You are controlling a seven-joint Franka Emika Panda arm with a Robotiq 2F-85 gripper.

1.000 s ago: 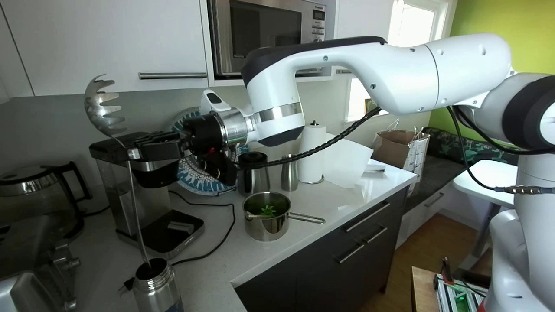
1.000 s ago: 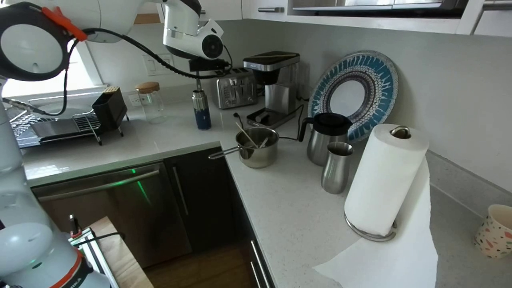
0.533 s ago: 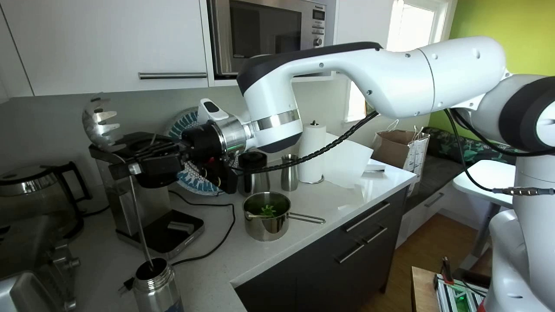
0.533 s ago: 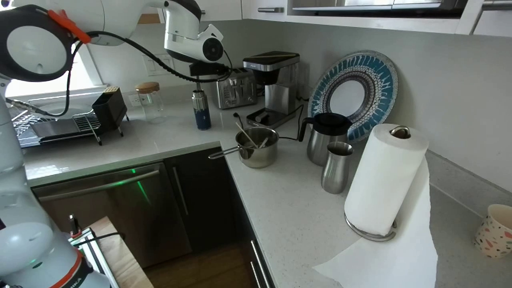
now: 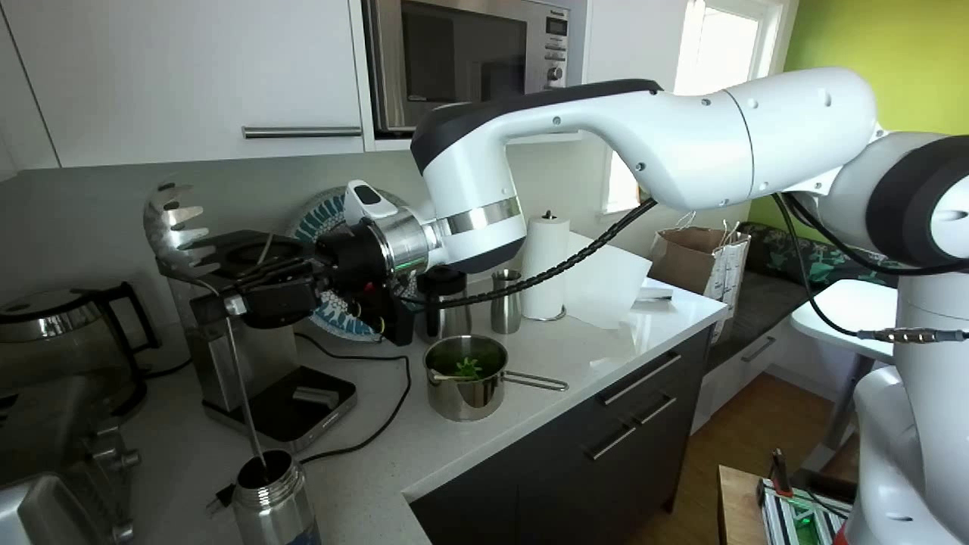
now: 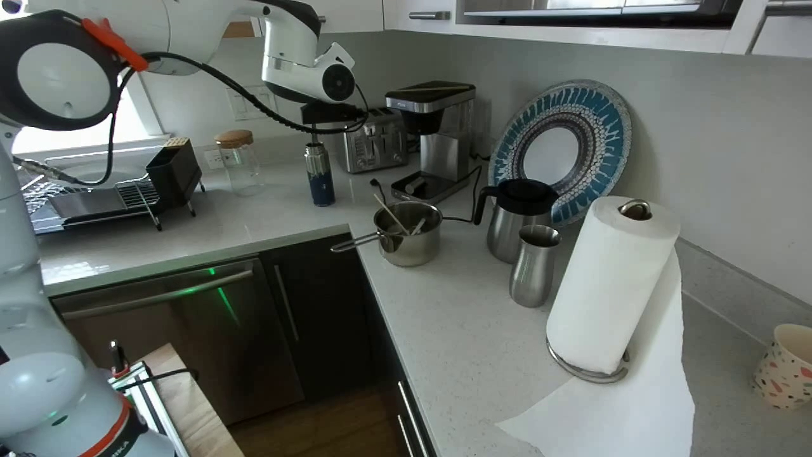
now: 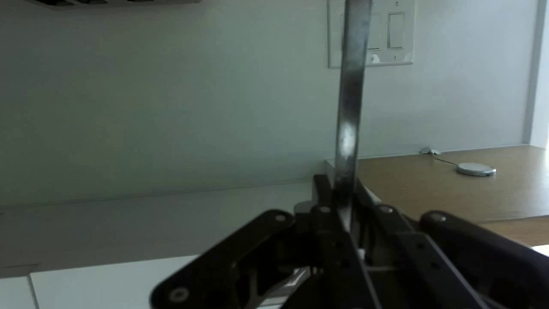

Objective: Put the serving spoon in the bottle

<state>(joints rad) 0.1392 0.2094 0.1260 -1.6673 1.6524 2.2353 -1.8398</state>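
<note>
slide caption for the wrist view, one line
Gripper closed on the serving spoon, only part of its metal handle in frame, with a switch plate on the wall behind.

We take this for a home kitchen. In an exterior view we see a microwave (image 5: pixel 465 64) set among white wall cabinets (image 5: pixel 182 83), above a pale table (image 5: pixel 363 484) with dark drawers (image 5: pixel 643 454) beneath; at the far right, a cushioned bench (image 5: pixel 768 299) by a lime-green wall (image 5: pixel 901 38) is what says home to us. In an exterior view we also find a dish rack (image 6: pixel 141 192) at the far left, a toaster (image 6: pixel 375 145) and a coffee maker (image 6: pixel 443 152) to its right, and a paper-towel roll (image 6: pixel 609 285) near right.
</note>
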